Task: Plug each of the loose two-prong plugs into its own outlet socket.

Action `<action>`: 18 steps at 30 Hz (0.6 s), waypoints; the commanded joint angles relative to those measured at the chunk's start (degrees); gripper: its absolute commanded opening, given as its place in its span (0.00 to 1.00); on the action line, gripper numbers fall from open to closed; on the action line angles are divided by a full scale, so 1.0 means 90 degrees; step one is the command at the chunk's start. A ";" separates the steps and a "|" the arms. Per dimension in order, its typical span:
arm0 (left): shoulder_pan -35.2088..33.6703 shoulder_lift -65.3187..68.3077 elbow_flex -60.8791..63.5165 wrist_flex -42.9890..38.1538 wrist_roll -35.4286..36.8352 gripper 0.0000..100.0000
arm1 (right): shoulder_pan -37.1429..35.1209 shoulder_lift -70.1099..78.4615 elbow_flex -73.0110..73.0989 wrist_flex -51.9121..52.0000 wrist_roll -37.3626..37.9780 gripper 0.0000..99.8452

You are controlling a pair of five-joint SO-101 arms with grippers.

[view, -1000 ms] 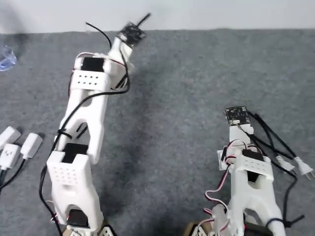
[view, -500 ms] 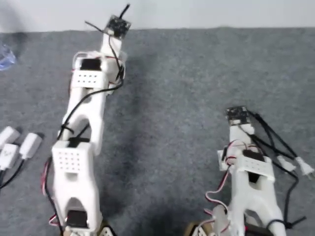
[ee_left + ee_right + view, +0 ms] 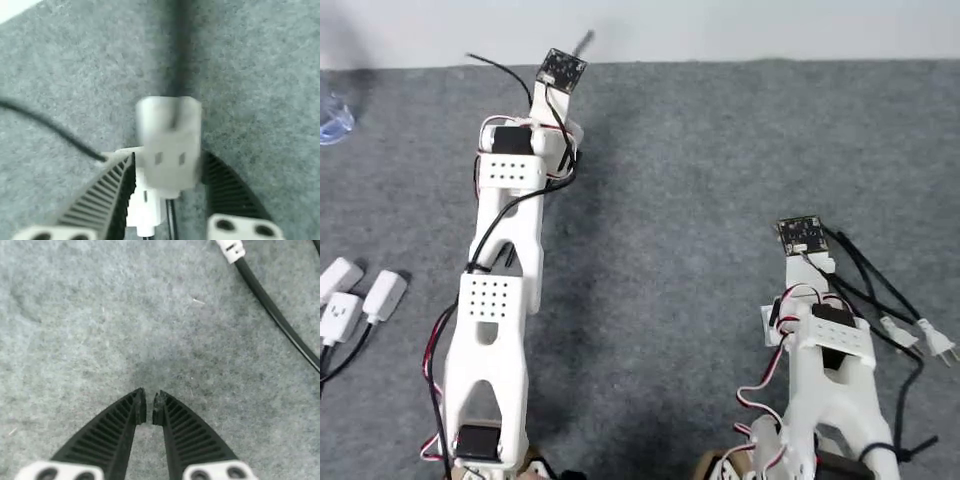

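My left gripper (image 3: 167, 162) is opening around a white socket block (image 3: 169, 140) with two small slots on its face. A black cord (image 3: 181, 45) runs away from the block across the grey mat. In the high view the left arm (image 3: 510, 230) stretches to the mat's far edge, with its wrist board (image 3: 561, 68) covering the gripper. My right gripper (image 3: 149, 407) hangs shut just above bare mat, holding nothing. A loose two-prong plug (image 3: 932, 343) on a black cable lies right of the right arm (image 3: 828, 350). Three white outlet sockets (image 3: 360, 298) lie at the left edge.
A black cable (image 3: 277, 315) with a white end piece (image 3: 229, 249) crosses the mat beyond the right gripper. Several dark cables (image 3: 865, 285) trail beside the right arm. A clear plastic object (image 3: 334, 118) sits at the far left. Open grey mat (image 3: 700, 200) lies between the arms.
The left arm has straightened and swung its wrist to the left along the mat's far edge. The right arm has kept still.
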 commanded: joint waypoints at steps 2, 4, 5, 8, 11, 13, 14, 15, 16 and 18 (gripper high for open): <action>-0.0010 0.0361 -0.1519 0.0557 -0.0078 0.25 | -0.0054 0.0015 -0.0420 -0.0103 0.0059 0.04; -0.0010 0.0322 -0.1490 0.0596 -0.0078 0.25 | -0.0054 0.0015 -0.0420 -0.0103 0.0059 0.04; -0.0029 0.0313 -0.1499 0.0635 -0.0078 0.26 | -0.0054 0.0015 -0.0420 -0.0103 0.0059 0.04; -0.0088 0.0205 -0.1509 0.0791 -0.0078 0.26 | -0.0054 0.0015 -0.0420 -0.0103 0.0059 0.04; -0.0332 -0.0205 -0.1509 0.1153 -0.0088 0.26 | -0.0054 0.0015 -0.0420 -0.0103 0.0059 0.04; -0.0606 -0.0684 -0.1509 0.1553 -0.0244 0.26 | -0.0054 0.0015 -0.0420 -0.0103 0.0059 0.04; -0.0762 -0.0938 -0.1509 0.1797 -0.0352 0.26 | -0.0054 0.0015 -0.0420 -0.0103 0.0059 0.04; -0.0947 -0.1192 -0.1509 0.2051 -0.0459 0.26 | -0.0054 0.0015 -0.0420 -0.0103 0.0059 0.04; -0.1162 -0.1455 -0.1509 0.2325 -0.0586 0.26 | -0.0054 0.0015 -0.0420 -0.0103 0.0059 0.04; -0.1768 -0.1846 -0.1353 0.2354 -0.0703 0.25 | -0.0054 0.0015 -0.0420 -0.0103 0.0059 0.04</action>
